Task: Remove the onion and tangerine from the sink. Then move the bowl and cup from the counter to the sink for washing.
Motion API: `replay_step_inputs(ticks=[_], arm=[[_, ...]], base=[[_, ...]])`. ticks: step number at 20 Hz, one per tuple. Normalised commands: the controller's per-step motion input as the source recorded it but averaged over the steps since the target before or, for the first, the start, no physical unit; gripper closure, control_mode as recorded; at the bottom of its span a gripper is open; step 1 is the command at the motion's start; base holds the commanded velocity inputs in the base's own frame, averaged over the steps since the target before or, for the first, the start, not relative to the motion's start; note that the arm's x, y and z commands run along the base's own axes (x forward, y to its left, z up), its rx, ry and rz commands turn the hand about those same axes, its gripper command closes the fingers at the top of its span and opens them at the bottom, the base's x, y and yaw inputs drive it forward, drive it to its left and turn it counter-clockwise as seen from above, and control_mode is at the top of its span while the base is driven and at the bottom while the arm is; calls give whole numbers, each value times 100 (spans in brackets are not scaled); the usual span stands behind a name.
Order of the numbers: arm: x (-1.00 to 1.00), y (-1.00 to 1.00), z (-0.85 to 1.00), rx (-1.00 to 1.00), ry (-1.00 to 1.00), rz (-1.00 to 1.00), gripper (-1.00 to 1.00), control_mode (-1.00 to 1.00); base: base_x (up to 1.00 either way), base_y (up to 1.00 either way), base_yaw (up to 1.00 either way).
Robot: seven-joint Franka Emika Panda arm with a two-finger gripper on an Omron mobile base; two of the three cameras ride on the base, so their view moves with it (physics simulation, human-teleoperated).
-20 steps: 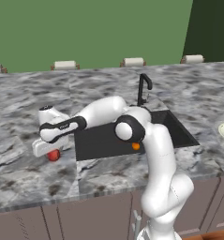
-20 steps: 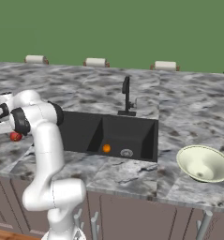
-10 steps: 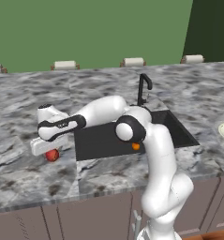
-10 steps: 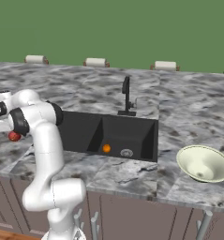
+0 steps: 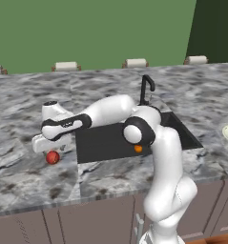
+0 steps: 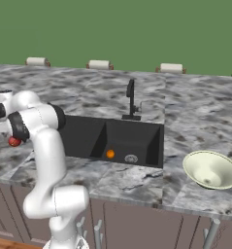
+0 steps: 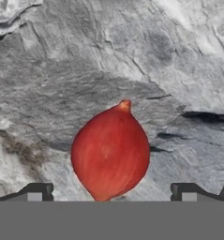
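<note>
The onion (image 7: 110, 152), a glossy red ball, rests on the marble counter (image 5: 39, 181) left of the sink (image 5: 101, 143). My gripper (image 5: 51, 148) hangs just above it, open, with its fingertips (image 7: 37, 192) standing wide on either side of the onion and not touching it. In the right base view the onion (image 6: 13, 141) peeks out beside my arm. The tangerine (image 5: 138, 148) lies on the floor of the black sink (image 6: 137, 138), near the drain. The cream bowl (image 6: 210, 169) sits on the counter at the far right. The cup is out of view.
A thin black faucet (image 6: 131, 99) stands at the back edge of the sink. Paper-towel-like rolls (image 6: 99, 64) line the back of the counter against the green wall. Brown cabinets (image 6: 137, 219) run below the counter's front edge.
The arm has shifted slightly, and the onion stays in the same place on the counter. Nothing else has visibly moved.
</note>
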Motion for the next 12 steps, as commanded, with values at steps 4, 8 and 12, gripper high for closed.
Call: replay_step_inputs(ticks=[4, 8, 12], arm=[[-11, -18, 20, 6, -15, -8, -100, -100], [-14, -20, 16, 2, -21, -6, -100, -100], [-12, -27, 11, 1, -16, -9, -100, -100]], base=[[0, 0, 0], [0, 0, 0], [0, 0, 0]])
